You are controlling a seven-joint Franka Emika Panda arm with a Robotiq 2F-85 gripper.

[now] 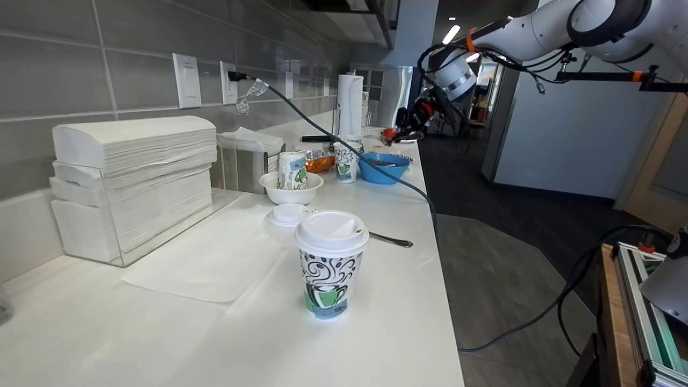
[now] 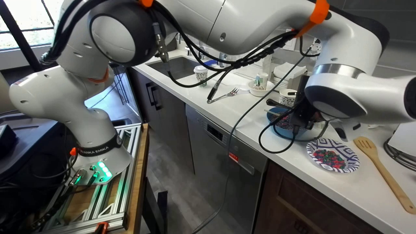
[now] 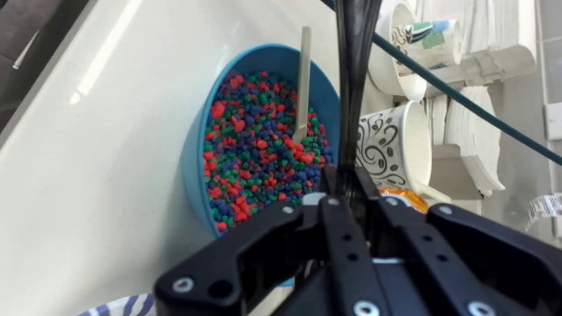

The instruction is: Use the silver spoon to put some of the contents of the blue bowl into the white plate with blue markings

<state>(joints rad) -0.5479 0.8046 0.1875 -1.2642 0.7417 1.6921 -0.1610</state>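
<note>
The blue bowl (image 3: 195, 164) holds red, green and blue bits, with a pale stick (image 3: 303, 83) standing in them. It shows in both exterior views (image 1: 382, 172) (image 2: 287, 132). The white plate with blue markings (image 2: 346, 147) has a pile of red and green bits; part of its rim shows in the wrist view (image 3: 127, 308). My gripper (image 3: 349, 180) is above the bowl's edge, shut on the silver spoon (image 3: 356, 57). The spoon's handle looks dark and points away from the jaws, also in an exterior view (image 2: 274, 103). I cannot make out its head.
A paper cup (image 3: 388, 145) stands close beside the bowl. A cable (image 1: 317, 126) hangs across the counter past the bowl. A wooden spatula (image 2: 385, 174) lies beyond the plate. A fork (image 2: 224, 96), a lidded cup (image 1: 329, 269) and a white bowl (image 1: 290, 194) are farther along.
</note>
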